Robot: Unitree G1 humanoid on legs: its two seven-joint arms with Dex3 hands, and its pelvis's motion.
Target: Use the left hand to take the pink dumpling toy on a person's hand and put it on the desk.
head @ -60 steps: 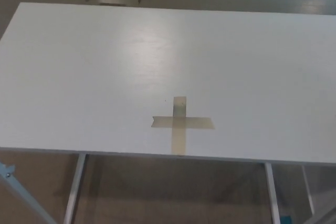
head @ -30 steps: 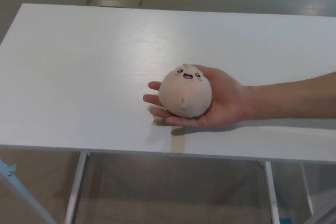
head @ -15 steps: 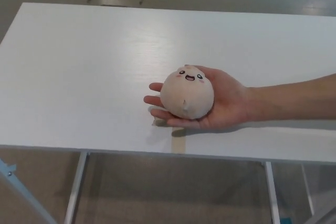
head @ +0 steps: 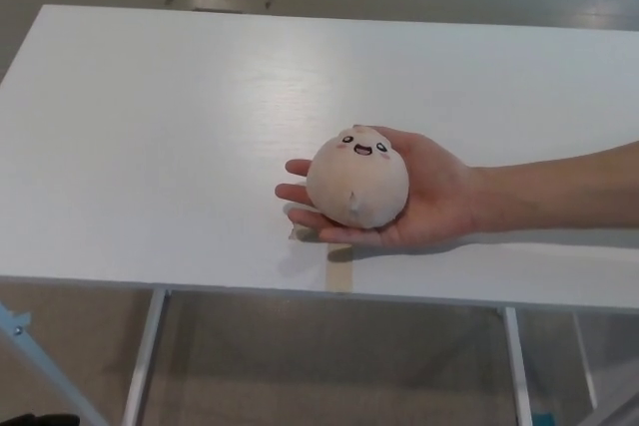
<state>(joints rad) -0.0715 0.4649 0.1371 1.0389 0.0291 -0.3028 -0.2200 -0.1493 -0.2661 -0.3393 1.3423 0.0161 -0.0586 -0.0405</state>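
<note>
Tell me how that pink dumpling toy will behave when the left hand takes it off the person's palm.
The pink dumpling toy looks like soft plush, so it will probably squash under the fingers rather than resist. It seems light: the person's hand cradles it openly with no grip. Its rounded body may roll a little once set on the desk.

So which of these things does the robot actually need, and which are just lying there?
Needed for the job:
pink dumpling toy
person's hand holding it
white desk

Just there:
tape cross, mostly hidden under the hand
</note>
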